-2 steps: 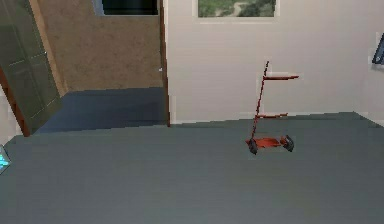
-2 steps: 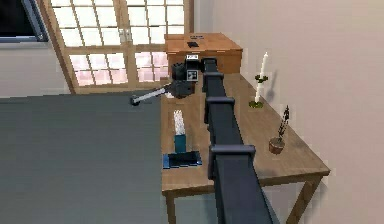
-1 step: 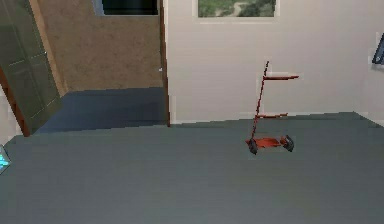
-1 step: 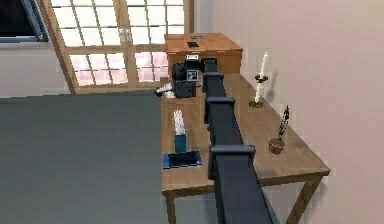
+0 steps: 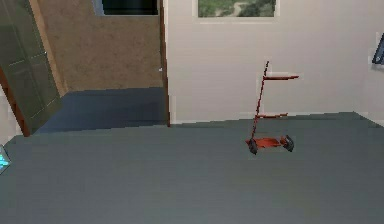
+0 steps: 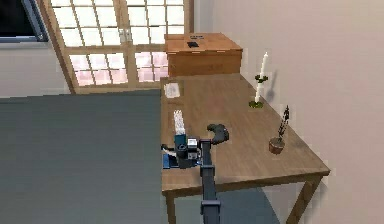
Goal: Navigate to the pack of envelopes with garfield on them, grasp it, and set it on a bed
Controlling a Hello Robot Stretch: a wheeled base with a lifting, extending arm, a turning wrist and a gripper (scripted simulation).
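A wooden table (image 6: 235,115) stands along the wall in the arm side view. On its near left part lies a narrow white flat pack (image 6: 179,122) with a bluish edge toward the arm. The dark arm bar rises from the bottom edge, and my gripper (image 6: 180,150) sits at its far end, right at this pack. The pack rests on the tabletop, so I cannot tell whether the gripper holds anything.
The table also carries a white candle in a holder (image 6: 262,78), a small pot with a dark sprig (image 6: 278,140) and a white sheet (image 6: 172,90). Behind it are a wooden chest (image 6: 203,55) and glazed doors (image 6: 120,40). Ahead, a red scooter (image 5: 270,135) leans by the wall, beside a doorway (image 5: 110,60).
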